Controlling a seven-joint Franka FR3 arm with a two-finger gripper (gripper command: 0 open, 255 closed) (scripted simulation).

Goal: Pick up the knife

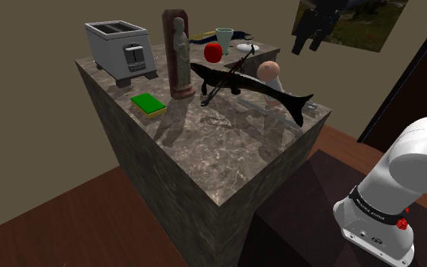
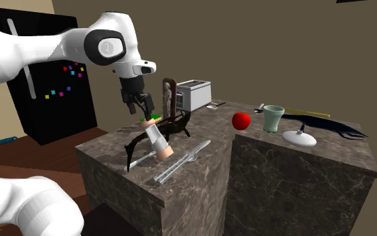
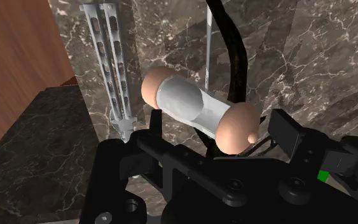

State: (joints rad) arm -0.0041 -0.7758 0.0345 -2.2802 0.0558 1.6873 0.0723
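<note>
A dark marble counter (image 1: 204,152) is seen bearing everything, and the white arm (image 2: 59,43) is reached over its near end. A long black fish-like sculpture (image 1: 249,85) is stood across that end, and a pale cylinder (image 3: 196,108) with pink ends is leaned against it. The gripper (image 2: 140,107) is hung above these two with its fingers apart and nothing held. The knife (image 2: 182,162), a thin silver folding one, is laid flat near the counter's edge, just beside the cylinder and off to one side of the fingers rather than between them. A straight descent would probably be met by the cylinder or the sculpture, not the blade. Because the knife lies so low and so close to the edge, it could be nudged over by a skewed approach or slipped out of a shallow pinch. Its twin perforated handles are made plain by the wrist view, while the gripper's height over the counter is given by the second exterior view; in the shoulder view the knife is nearly lost against the marble.
</note>
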